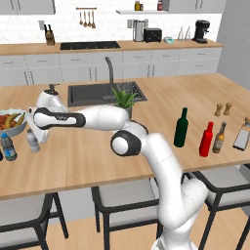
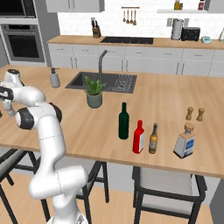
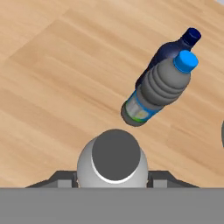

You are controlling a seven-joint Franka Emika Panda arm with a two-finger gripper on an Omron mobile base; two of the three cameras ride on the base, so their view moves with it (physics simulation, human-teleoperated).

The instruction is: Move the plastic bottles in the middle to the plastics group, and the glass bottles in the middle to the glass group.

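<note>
1. The gripper (image 3: 114, 177) is closed on the small clear water bottle (image 1: 32, 140), just beside the blue-label bottle (image 3: 158, 89).
2. Letting go while tilted could topple it into the blue-label bottle.
3. The green bottle (image 1: 181, 128) and red bottle (image 1: 206, 139) wait well away from the blue-label bottle.

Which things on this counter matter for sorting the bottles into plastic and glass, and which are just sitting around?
Part of the job: clear water bottle, green wine bottle, red bottle; plastics group of blue-label bottle and dark bottle; glass group of brown bottle and flat grey bottle.

Lying about: fruit bowl, wooden shakers, potted plant, soap dispenser, sink.
</note>
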